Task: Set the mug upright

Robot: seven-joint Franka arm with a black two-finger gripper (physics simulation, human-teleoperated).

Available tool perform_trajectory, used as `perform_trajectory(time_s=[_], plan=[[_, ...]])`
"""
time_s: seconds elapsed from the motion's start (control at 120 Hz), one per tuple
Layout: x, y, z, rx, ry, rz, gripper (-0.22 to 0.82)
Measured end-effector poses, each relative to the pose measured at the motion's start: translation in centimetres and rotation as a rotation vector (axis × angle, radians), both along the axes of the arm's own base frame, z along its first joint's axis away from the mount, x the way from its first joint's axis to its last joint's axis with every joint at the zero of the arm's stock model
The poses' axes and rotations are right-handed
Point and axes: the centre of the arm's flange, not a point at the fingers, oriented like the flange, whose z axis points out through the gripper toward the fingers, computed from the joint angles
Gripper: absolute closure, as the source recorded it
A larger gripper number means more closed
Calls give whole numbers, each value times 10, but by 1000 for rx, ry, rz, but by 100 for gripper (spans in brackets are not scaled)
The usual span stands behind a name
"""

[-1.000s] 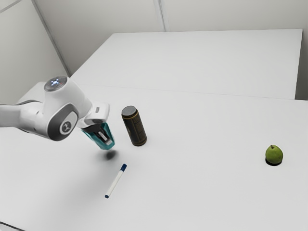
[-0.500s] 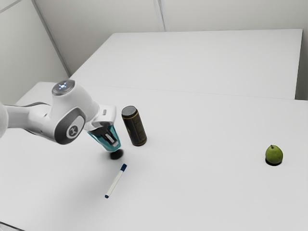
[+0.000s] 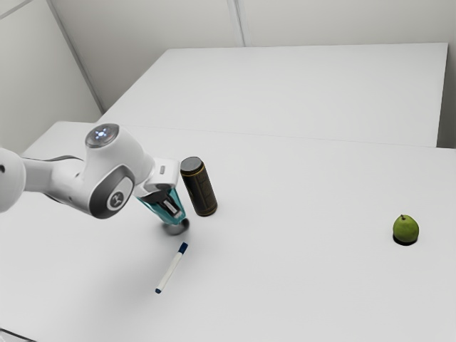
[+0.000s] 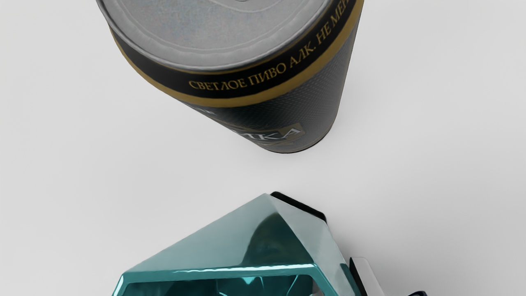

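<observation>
On the side of the counter (image 3: 306, 292) at the exterior view's left, here's the hand (image 3: 172, 207) clamped on the teal mug (image 4: 197, 250), holding it tilted, low by its dark shadow; whether it touches down, I can't tell. Just beside it stands the dark can (image 3: 200, 188) upright, toward the counter's far edge, with the marker (image 3: 169, 272) lying on the near side and the green pear (image 3: 406, 229) well apart, over at the exterior view's right.

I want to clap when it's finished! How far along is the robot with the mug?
Grabbing looks done: the tool is closed on the mug. In hand: the mug, looking tilted, low near the table. Left, probably: straighten it, stand it on the table and let go.
</observation>
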Motion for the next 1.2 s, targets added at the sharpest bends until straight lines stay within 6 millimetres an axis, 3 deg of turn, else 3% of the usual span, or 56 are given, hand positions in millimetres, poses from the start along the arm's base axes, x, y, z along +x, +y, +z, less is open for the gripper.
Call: perform_trajectory(time_s=[0.817,1.2], plan=[[3,-12,-16,5,5,-8,77],[4,-13,-15,10,4,-20,53]])
